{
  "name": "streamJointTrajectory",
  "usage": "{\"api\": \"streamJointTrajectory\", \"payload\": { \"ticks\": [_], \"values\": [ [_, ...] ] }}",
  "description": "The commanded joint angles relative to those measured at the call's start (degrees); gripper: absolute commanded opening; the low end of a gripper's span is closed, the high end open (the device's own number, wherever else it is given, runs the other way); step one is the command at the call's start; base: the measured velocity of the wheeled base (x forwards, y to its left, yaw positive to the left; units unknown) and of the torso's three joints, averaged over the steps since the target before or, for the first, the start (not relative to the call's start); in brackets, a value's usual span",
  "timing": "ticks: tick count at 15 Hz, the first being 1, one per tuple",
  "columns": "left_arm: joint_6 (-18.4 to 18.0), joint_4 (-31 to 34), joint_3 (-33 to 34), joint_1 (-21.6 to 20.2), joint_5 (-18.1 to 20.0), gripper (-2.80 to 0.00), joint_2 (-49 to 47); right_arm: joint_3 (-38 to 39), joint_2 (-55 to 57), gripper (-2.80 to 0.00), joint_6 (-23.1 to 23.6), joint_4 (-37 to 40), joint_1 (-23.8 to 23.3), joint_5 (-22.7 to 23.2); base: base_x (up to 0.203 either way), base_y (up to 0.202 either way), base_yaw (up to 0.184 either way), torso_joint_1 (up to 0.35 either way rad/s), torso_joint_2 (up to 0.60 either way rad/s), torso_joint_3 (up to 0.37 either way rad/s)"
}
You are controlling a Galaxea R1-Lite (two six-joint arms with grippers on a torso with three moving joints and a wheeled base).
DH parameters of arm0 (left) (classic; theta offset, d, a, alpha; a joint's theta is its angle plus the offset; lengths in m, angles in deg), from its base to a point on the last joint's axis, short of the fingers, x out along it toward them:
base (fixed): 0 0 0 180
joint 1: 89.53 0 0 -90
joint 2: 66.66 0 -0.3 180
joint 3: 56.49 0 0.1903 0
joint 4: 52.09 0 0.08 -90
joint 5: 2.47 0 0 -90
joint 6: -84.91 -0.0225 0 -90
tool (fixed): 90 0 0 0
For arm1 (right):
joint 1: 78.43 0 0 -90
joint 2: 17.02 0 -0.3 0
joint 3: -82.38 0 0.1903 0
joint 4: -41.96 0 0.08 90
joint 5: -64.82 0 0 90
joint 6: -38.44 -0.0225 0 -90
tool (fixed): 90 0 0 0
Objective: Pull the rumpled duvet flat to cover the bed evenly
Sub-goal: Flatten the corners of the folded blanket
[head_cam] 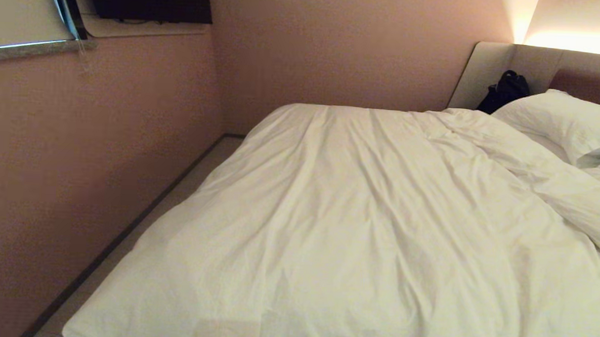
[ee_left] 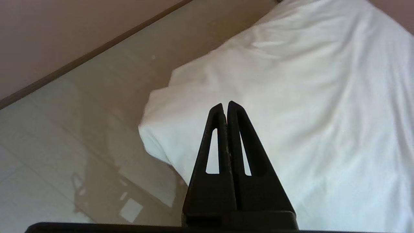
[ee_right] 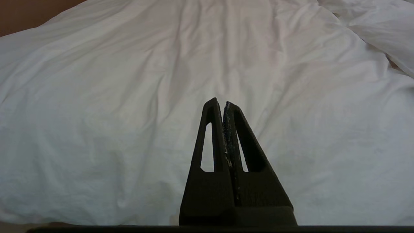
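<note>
Duvet mostly spread; bunched fold upper right near pillows. Left gripper closed, empty, over lower-left corner. Right gripper closed, empty. Next: open, pinch edge.

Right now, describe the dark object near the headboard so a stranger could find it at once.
Start at the bed and follow it to the padded headboard in the far corner. Against it, just beyond the pillow, sits a black bag, the only dark thing among white bedding.

Duvet: matt white creased cloth. Floor: matt pale wood-look planks. Gripper fingers: matt black plastic.
</note>
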Motion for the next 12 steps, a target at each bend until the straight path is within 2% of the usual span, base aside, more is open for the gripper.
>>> {"api": "streamJointTrajectory", "payload": {
  "ticks": [1, 3, 4, 6, 7, 8, 9, 12],
  "values": [
    [-0.2, 5.19, -0.07, 0.61, 0.09, -2.8, 13.78, 0.0, -0.02, -2.8, 0.05, -0.02, 0.0, 0.0, 0.0, 0.0, 0.0, 0.0, 0.0, 0.0],
    [-0.45, 8.49, -0.26, 7.31, -3.13, -2.8, 17.9, 0.0, -0.02, -2.8, 0.05, -0.02, 0.0, 0.0, 0.0, 0.0, 0.0, 0.0, 0.0, 0.0],
    [-0.51, 9.67, -0.33, 13.27, -7.04, -2.8, 19.16, 0.0, -0.02, -2.8, 0.05, -0.02, 0.0, 0.0, 0.0, 0.0, 0.0, 0.0, 0.0, 0.0],
    [-0.59, 11.72, -0.25, 26.12, -17.93, -2.8, 21.7, 0.0, -0.02, -2.8, 0.05, -0.02, 0.0, 0.0, 0.0, 0.0, 0.0, 0.0, 0.0, 0.0],
    [-0.92, 12.85, 0.0, 31.26, -25.79, -2.8, 23.08, 0.0, -0.02, -2.8, 0.05, -0.02, 0.0, 0.0, 0.0, 0.0, 0.0, 0.0, 0.0, 0.0],
    [-1.6, 13.93, 0.56, 34.1, -32.92, -2.8, 24.22, 0.0, -0.02, -2.8, 0.05, -0.02, 0.0, 0.0, 0.0, 0.0, 0.0, 0.0, 0.0, 0.0],
    [-2.21, 14.52, 1.41, 34.95, -35.52, -2.8, 24.97, 0.0, -0.02, -2.8, 0.05, -0.02, 0.0, 0.0, 0.0, 0.0, 0.0, 0.0, 0.0, 0.0],
    [-2.28, 14.51, 2.38, 34.98, -34.89, -2.8, 24.91, 0.0, -0.02, -2.8, 0.05, -0.02, 0.0, 0.0, 0.0, 0.0, 0.0, 0.0, 0.0, 0.0]
  ]
}}
